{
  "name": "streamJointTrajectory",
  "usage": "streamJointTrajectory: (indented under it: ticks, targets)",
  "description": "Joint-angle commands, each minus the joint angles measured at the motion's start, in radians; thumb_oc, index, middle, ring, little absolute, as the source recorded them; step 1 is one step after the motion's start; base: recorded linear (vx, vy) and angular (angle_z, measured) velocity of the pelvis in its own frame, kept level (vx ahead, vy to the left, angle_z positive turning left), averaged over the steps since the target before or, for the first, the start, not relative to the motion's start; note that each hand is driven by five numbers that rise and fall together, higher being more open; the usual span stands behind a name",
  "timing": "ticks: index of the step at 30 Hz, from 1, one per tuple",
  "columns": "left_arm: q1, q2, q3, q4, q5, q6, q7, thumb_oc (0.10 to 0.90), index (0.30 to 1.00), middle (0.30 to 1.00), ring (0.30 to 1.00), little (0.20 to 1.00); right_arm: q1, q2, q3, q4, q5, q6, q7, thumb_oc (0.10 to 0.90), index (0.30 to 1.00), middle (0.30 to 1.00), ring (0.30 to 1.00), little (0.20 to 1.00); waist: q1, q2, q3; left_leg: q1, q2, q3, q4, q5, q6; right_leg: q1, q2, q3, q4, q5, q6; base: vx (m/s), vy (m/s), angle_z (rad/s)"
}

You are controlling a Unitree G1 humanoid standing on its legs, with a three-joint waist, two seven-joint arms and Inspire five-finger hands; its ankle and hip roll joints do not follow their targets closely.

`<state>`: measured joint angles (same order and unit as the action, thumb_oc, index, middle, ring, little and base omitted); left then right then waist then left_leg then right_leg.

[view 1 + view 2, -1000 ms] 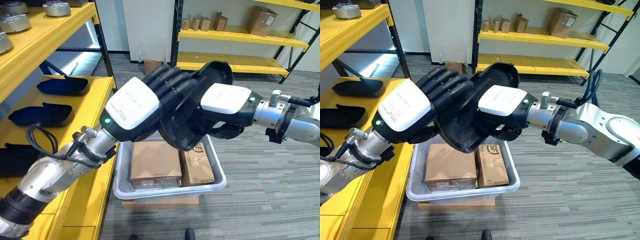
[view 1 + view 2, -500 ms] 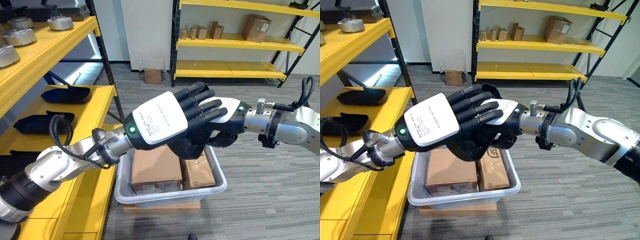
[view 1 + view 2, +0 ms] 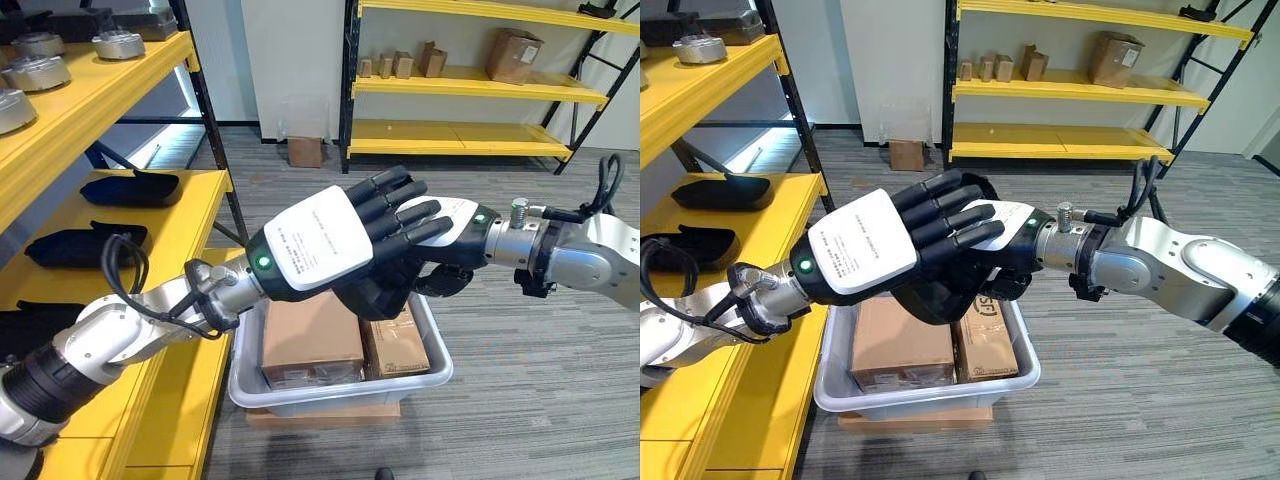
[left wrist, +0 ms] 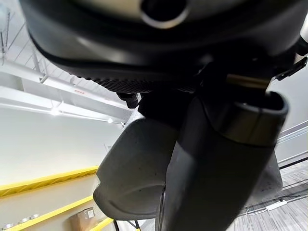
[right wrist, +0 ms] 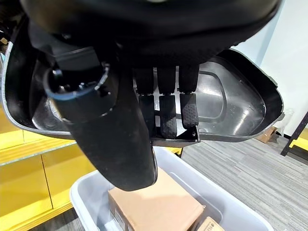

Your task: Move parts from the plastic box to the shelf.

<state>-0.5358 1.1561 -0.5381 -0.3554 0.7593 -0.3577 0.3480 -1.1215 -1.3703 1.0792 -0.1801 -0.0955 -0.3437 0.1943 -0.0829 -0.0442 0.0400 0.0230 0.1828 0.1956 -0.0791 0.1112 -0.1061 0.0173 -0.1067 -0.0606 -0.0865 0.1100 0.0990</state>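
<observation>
Black moulded part [image 5: 231, 103]: glossy hollow shell, held mid-frame above the plastic box [image 3: 340, 385] (grey, holding brown cartons); yellow shelf [image 3: 190, 215] at left.

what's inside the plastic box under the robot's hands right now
Two brown cardboard boxes lie side by side in the grey plastic box. The hands and the black part the right one holds cover its far end, so anything there is hidden.
</observation>
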Motion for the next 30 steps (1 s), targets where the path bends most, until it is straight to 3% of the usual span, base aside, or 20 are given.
streamJointTrajectory:
  ticks: [1, 30]
  targets:
    - [0.063, -0.005, 0.025, 0.058, 0.021, 0.011, -0.001, 0.900, 1.000, 1.000, 1.000, 1.000, -0.233, 0.026, -0.095, -0.027, 0.162, -0.025, -0.111, 0.400, 0.300, 0.300, 0.300, 0.300, -0.001, -0.031, -0.089, 0.069, 0.084, 0.035, -0.008, -0.058, -0.065, 0.066, -0.033, -0.038, 0.000, -0.084, 0.077, 0.00, 0.000, 0.00]
    - [0.206, -0.136, 0.031, 0.129, 0.013, 0.017, -0.038, 0.900, 1.000, 1.000, 1.000, 1.000, -0.152, 0.070, -0.238, 0.029, 0.215, 0.003, -0.159, 0.400, 0.300, 0.300, 0.300, 0.300, -0.014, -0.024, -0.072, 0.092, 0.080, 0.049, -0.008, -0.077, -0.052, 0.074, -0.031, -0.020, 0.001, -0.100, 0.069, 0.00, 0.001, -0.02]
